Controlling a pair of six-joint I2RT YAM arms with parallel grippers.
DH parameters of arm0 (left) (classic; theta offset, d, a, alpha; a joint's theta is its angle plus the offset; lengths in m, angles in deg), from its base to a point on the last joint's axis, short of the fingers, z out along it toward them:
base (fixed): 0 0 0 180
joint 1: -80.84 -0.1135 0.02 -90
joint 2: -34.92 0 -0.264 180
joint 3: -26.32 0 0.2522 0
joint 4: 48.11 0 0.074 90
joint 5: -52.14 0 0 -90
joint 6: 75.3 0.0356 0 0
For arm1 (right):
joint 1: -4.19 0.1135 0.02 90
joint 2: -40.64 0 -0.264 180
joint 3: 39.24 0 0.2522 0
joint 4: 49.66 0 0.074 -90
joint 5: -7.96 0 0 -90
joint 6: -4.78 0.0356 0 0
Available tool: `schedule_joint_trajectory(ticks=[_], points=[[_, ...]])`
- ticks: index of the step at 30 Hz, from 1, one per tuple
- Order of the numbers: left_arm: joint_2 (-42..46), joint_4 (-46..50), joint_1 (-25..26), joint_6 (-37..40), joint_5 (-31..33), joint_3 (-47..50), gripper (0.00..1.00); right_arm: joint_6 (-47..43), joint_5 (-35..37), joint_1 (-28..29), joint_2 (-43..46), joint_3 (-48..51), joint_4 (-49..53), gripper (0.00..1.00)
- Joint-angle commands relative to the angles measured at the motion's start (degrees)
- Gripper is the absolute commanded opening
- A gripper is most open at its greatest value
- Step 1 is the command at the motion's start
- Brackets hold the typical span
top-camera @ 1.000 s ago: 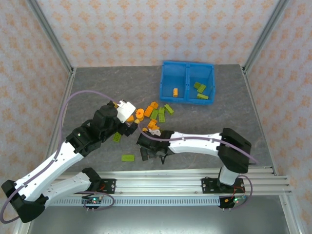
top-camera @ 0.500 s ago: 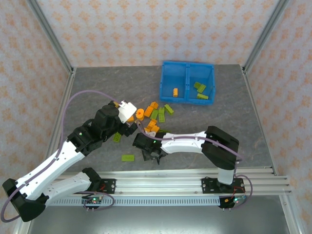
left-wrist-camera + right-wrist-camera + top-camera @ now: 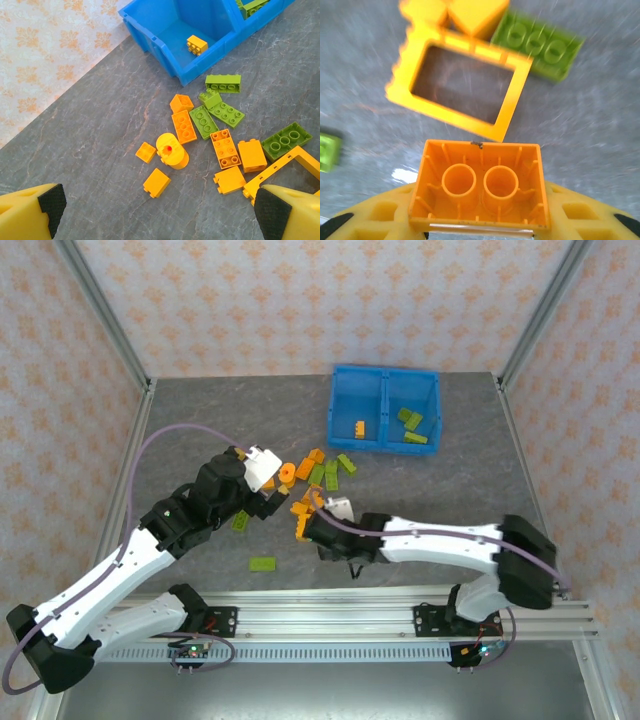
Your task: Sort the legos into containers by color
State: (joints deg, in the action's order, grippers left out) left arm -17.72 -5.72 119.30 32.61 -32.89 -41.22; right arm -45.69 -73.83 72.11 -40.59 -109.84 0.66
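Far left first: the left gripper (image 3: pixel 160 212) hangs with its jaws spread wide and nothing between them, on the near side of the blue bin (image 3: pixel 336 410) and well off to its left. Under it, the loose legos (image 3: pixel 224 148) lie scattered on the table (image 3: pixel 200 420) just short of the bin's near wall. There's the round orange piece (image 3: pixel 172 151) among flat orange and lime bricks, and one lone lime brick (image 3: pixel 263 563) lies farthest from the bin.

Moving right, the right gripper (image 3: pixel 310 530) has hold of an orange brick (image 3: pixel 479 185), underside up, two hollow tubes showing. Exactly how the fingers pinch it I can't quite tell, as it's blurry there. Beneath it the orange frame (image 3: pixel 470 48) lies flat, a lime brick (image 3: pixel 540 50) just beside it.

At the bin, the left compartment (image 3: pixel 360 405) has one small orange brick (image 3: pixel 359 428), and the right compartment (image 3: pixel 420 400) has lime bricks (image 3: pixel 410 422).
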Motion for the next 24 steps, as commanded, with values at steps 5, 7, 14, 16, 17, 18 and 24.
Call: schedule_joint_trajectory(ticks=[5,7,14,16,17,18,24], points=[[1.3,-2.2,-0.3,-0.5,-0.4,0.7,1.0,-7.7,11.5,-10.4,4.2,-11.1,2.8,0.45],[1.4,-2.1,-0.4,-0.4,-0.5,0.7,1.0,-10.6,9.5,-15.4,1.1,-15.9,1.3,0.45],[1.1,-1.6,-0.4,0.1,-0.3,0.9,1.0,-14.2,5.5,-27.4,-18.0,-36.0,2.5,0.43],[1.1,-1.7,-0.4,-0.1,-0.2,0.9,1.0,-14.0,4.0,-30.0,-24.2,-41.6,2.9,0.43],[1.3,-1.8,-0.4,0.0,-0.1,1.0,1.0,-13.7,3.4,-31.0,-26.7,-43.8,2.8,0.43],[1.5,-1.8,-0.4,-0.2,0.2,1.0,1.0,-13.6,2.8,-32.0,-29.6,-46.1,2.6,0.43],[3.0,-2.3,-0.3,-0.6,1.0,1.8,1.0,-13.6,0.7,-36.4,-45.3,-63.3,8.6,0.42]])
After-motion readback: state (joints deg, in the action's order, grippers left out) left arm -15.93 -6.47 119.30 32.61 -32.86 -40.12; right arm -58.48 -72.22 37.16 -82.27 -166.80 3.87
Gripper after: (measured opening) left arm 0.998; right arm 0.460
